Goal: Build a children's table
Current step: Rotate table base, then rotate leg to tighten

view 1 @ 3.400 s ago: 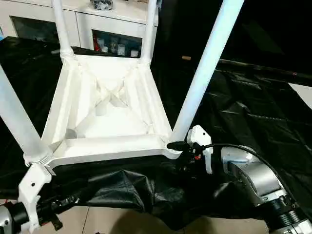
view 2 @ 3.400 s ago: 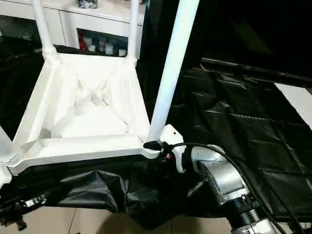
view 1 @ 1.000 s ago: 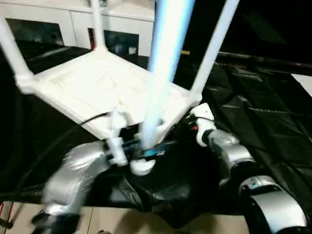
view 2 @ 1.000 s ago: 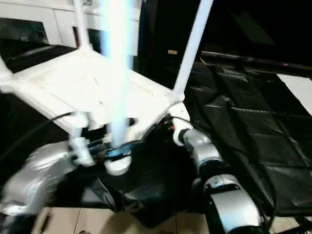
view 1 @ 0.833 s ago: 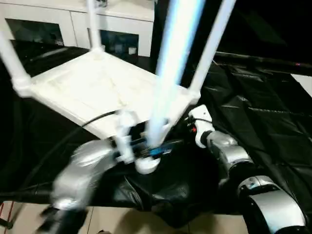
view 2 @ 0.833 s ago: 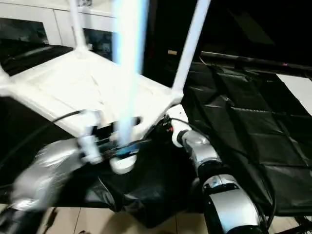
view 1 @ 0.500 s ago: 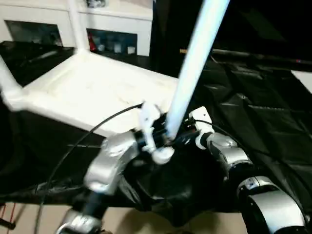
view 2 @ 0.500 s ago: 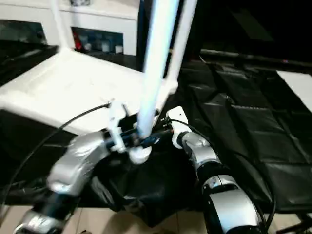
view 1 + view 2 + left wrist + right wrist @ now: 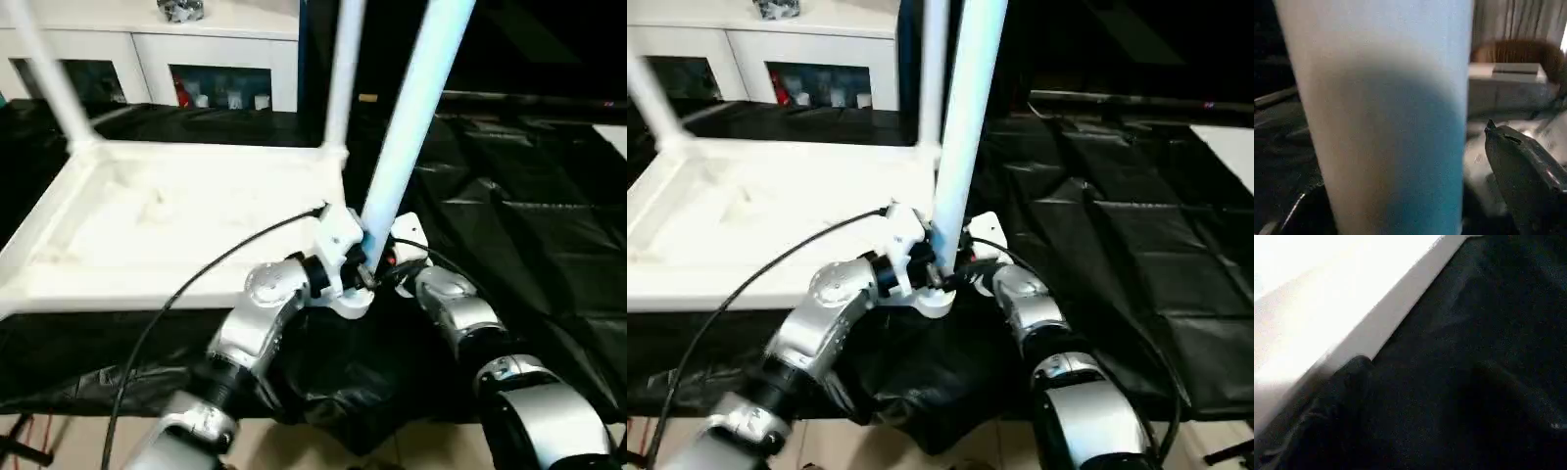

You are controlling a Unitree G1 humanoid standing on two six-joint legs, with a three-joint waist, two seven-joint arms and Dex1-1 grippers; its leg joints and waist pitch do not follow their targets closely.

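The left tool (image 9: 355, 266) sits at the base of the nearest leg (image 9: 416, 108), where that tube enters the near corner socket of the upturned tabletop (image 9: 176, 220). In the left wrist view the tube lies right against the tool with one black finger (image 9: 1528, 171) beside it, so the tool appears clamped on the leg, though the second finger is hidden behind the tube. The right tool (image 9: 392, 257) is just beside it on the other side of the same corner, against the tabletop's edge; its fingers are about half open.

The risk, as I judge it, is leverage. The leg is long and held only at its base, so a sideways pull could rock it out of the socket or tip the whole tabletop. The tabletop rests on a black sheet (image 9: 529, 186) draped loosely over the table, which could slide or bunch under a push. The left arm's cable (image 9: 196, 284) arcs over the tabletop's near rim and could catch on it.

Beyond the tools, two more legs stand at the far corners. Behind them, a white glass-door cabinet (image 9: 230, 73) holds small items too indistinct to name.
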